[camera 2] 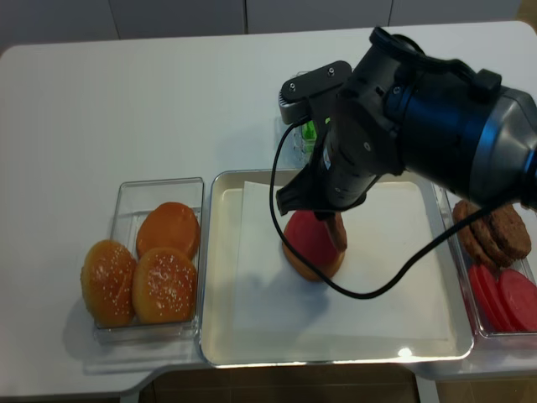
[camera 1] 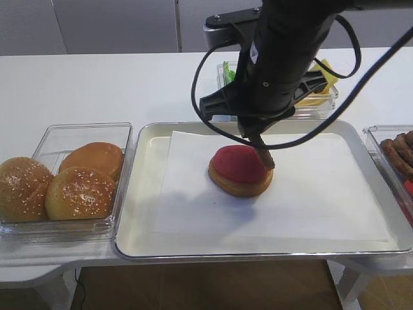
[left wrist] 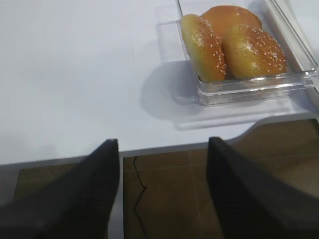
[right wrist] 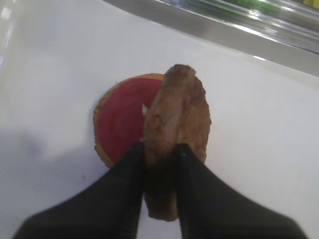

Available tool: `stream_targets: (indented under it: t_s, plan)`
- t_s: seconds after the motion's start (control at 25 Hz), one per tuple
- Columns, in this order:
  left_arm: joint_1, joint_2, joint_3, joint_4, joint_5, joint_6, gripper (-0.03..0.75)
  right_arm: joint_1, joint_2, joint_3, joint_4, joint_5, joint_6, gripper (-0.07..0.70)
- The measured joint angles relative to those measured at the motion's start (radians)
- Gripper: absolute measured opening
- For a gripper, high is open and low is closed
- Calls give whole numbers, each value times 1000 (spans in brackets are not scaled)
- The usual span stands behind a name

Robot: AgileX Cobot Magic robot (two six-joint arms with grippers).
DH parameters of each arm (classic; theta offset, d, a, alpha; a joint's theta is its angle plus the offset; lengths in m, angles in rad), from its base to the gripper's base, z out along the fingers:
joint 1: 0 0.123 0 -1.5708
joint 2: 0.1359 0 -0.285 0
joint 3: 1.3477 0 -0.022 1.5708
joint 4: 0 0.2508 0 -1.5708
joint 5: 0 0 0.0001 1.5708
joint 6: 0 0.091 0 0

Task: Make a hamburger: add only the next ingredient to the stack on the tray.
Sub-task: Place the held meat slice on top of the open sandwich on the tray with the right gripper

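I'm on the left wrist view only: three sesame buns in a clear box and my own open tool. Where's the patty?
Observer: The rough dark-brown round meat patty is pinched on edge in the right tool, over the stack.
Operator: What's on the stack?
Observer: A smooth red round slice tops the golden-tan bun base; nothing else.
Operator: Where on the tray?
Observer: About mid-sheet on the white paper in the silver metal tray.

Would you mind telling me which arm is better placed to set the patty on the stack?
The right: its gripper already holds the patty on edge just above the stack. The left gripper hangs open off the table's edge.
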Motion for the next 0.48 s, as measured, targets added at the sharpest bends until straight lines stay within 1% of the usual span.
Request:
stream_targets:
  t_s: [0.28,0.48]
  plan:
    - [0,0,0,0,0,0,415,1,0,0,43,-7,-2,233]
    - [0,0,0,0,0,0,415,1,0,0,54,-7,-2,337]
